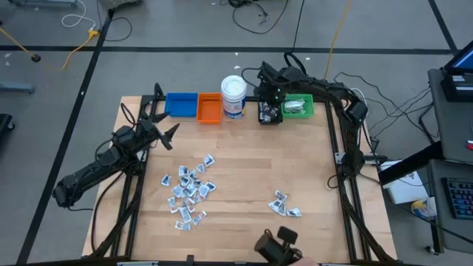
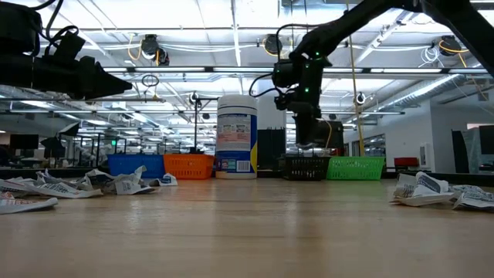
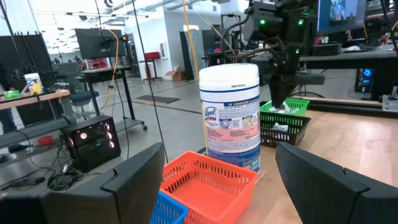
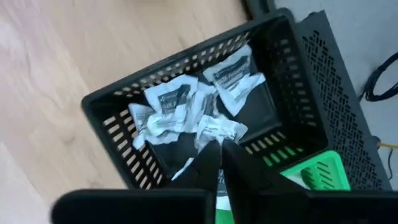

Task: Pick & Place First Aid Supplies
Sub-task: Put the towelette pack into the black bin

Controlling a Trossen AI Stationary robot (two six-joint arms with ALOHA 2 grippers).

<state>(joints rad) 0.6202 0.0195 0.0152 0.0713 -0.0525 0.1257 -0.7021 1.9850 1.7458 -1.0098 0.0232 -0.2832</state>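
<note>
Several small white and light-blue packets lie in two heaps on the wooden table [image 1: 244, 170], a big heap [image 1: 189, 191] at the near left and a small one [image 1: 284, 207] at the near right. More packets [image 4: 180, 102] lie inside the black bin [image 1: 269, 116] at the far edge. My right gripper [image 4: 219, 149] points down into that bin, shut, with a crumpled white packet [image 4: 216, 127] at its tips. My left gripper [image 1: 168, 133] waits open at the table's left, level, facing the bins. My right gripper pinches the crumpled packet by its near edge [image 4: 214, 138] between its two fingertips. The fingers come from above, pointing steeply down. The packet hangs inside the black bin; whether it rests on the packets below, I cannot tell.
Along the far edge stand a blue bin [image 1: 181, 104], an orange bin [image 1: 209, 108], a white jar with a blue label [image 1: 233, 96], the black bin and a green bin [image 1: 299, 107] with packets in it. The middle of the table is bare wood.
</note>
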